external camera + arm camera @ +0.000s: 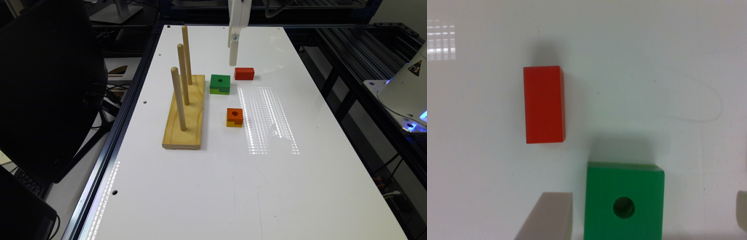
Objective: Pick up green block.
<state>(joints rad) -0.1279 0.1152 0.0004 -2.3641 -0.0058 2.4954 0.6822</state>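
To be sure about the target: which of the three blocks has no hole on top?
The red block. Its top is plain, while the green block and the orange block each have a round hole.

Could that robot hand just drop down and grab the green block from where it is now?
Probably yes. The gripper hangs above the green block, its fingers spread wider than the block. The red block and peg stand sit apart, leaving the descent free.

On the worktop (267, 186), the peg stand (185, 113) lies at the exterior view's left. Just right of it sits the holed block (220, 84), the plain block (244, 73) beyond, the smaller holed block (235, 117) nearer.
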